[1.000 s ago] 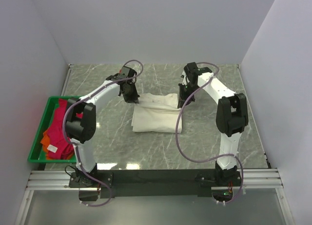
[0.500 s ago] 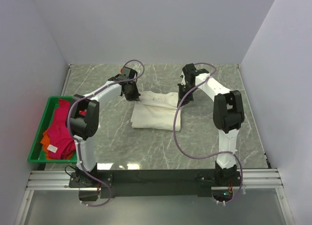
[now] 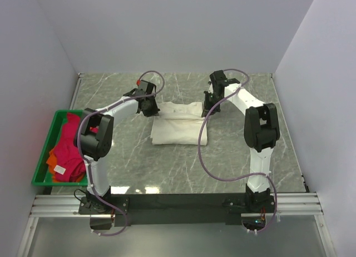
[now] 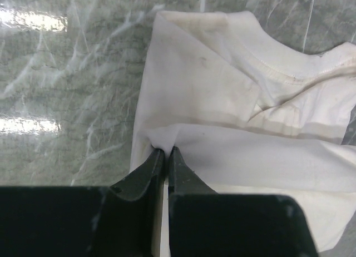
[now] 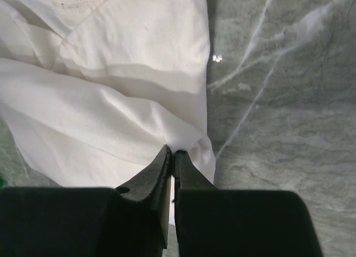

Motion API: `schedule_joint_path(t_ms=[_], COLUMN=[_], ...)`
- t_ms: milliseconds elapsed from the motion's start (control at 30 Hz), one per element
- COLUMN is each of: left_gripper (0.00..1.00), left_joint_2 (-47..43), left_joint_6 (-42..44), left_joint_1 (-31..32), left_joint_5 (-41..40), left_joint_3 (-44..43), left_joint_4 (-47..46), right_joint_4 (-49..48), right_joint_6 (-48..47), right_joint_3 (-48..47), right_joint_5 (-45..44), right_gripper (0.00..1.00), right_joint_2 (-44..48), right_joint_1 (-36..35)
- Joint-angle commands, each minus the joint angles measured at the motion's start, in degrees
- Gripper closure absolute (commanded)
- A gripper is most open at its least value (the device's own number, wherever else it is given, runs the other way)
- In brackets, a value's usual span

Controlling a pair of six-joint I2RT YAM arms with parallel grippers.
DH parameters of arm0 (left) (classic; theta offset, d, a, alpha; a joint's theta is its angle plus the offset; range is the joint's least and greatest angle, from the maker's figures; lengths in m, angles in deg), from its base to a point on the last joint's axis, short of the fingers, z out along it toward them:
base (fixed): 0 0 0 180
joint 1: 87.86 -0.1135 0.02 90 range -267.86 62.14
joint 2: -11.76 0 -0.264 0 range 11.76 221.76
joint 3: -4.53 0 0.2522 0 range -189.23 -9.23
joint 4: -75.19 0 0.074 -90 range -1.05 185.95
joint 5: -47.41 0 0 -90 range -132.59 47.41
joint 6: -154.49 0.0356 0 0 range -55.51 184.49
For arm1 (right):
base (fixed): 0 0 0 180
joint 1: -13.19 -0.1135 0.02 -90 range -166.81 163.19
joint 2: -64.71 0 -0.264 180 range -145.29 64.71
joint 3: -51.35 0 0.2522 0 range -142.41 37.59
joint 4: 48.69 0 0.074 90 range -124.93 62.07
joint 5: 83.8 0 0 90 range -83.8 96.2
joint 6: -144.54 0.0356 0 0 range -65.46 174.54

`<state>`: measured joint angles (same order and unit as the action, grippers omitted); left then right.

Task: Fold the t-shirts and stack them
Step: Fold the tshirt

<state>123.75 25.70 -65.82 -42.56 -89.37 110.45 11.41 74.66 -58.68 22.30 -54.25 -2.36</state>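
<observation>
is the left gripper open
No, the left gripper is shut on a pinched fold of the cream shirt.

A shirt (image 3: pixel 177 129) lies on the desk (image 3: pixel 239 157) between the two pincers: the left pincer (image 3: pixel 149 109) at the left end of a fold across it, the right pincer (image 3: pixel 207 109) at the fold's right end. Well left of the left pincer, a crate (image 3: pixel 53 129) holds more shirts (image 3: pixel 68 146).

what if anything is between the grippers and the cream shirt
Nothing visible. The left gripper and the right gripper are each shut on a pinch of the cream shirt, one at each end of a fold across it, with cloth directly between the fingers.
</observation>
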Motion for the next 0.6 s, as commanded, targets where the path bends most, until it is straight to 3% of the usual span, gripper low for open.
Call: schedule_joint_path(t_ms=[0, 300, 400, 433, 567], left_gripper=[0.99, 0.94, 0.85, 0.75, 0.5], left_joint_2=[-4.8, -2.9, -4.0, -4.5, -8.5], left_joint_6=[-0.8, -1.2, -1.6, -2.0, -3.0], left_joint_1=[-0.4, -0.4, -0.4, -0.4, -0.4], left_joint_5=[-2.9, -4.7, -6.1, -7.0, -9.7], left_joint_3=[2.3, 2.2, 2.5, 2.6, 4.8], left_joint_4=[-5.2, -7.1, -8.2, -8.4, -9.6], right_joint_4=[-6.3, -10.1, -11.3, -11.5, -15.1], right_joint_6=[0.9, 1.2, 0.8, 0.7, 0.1], right_joint_3=[0.6, -1.5, -3.0, -3.3, -1.3], right_joint_5=[-0.1, 0.0, -0.4, -0.5, -1.1], right_gripper=[1.0, 0.88, 0.78, 0.72, 0.62], right_joint_2=[4.0, 0.1, -0.4, -0.3, 5.1], right_joint_1=[0.6, 0.7, 0.7, 0.7, 0.8])
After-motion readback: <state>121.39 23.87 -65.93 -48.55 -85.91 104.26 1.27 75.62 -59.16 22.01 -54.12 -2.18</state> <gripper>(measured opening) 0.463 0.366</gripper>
